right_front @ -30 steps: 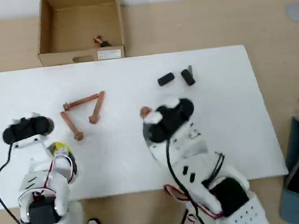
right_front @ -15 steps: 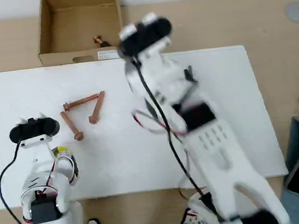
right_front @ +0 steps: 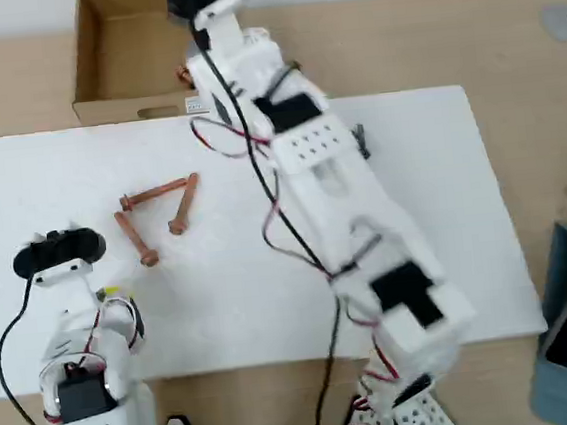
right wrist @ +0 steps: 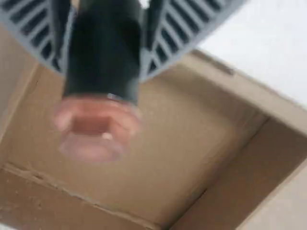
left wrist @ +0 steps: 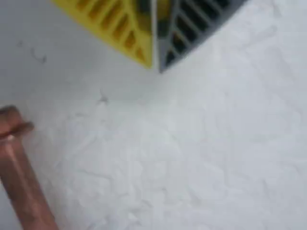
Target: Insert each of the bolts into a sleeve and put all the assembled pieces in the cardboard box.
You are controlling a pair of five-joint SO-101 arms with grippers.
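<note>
Over the cardboard box (right_front: 133, 108) at the far edge of the wooden table (right_front: 532, 78), the right arm (right_front: 309, 160) stretches out long across the white mat (right_front: 444, 207), with its wrist above the box's open top. From the right wrist view, the right gripper (right wrist: 105, 28) hangs above the brown floor of the box, its jaws clamped on a black sleeve (right wrist: 103, 57) with a copper bolt head (right wrist: 96, 127) sticking out of the lower end. A small copper piece (right_front: 185, 76) lies inside the box by its near wall, partly hidden by the arm, so its make-up cannot be told. Three loose bolts (right_front: 153, 194) lie on the mat's left half: two meet at an angle and the third sits just beside them, closer to the left arm (right_front: 74, 333). That arm is folded back near the mat's front edge. Its left gripper (left wrist: 154, 52) points down at the mat with the yellow and grey jaws together and nothing between them, and one bolt (left wrist: 21, 177) lies near it on the white surface, apart from the tips. Another dark sleeve (right_front: 361, 143) shows partly at the right arm's far side.
</note>
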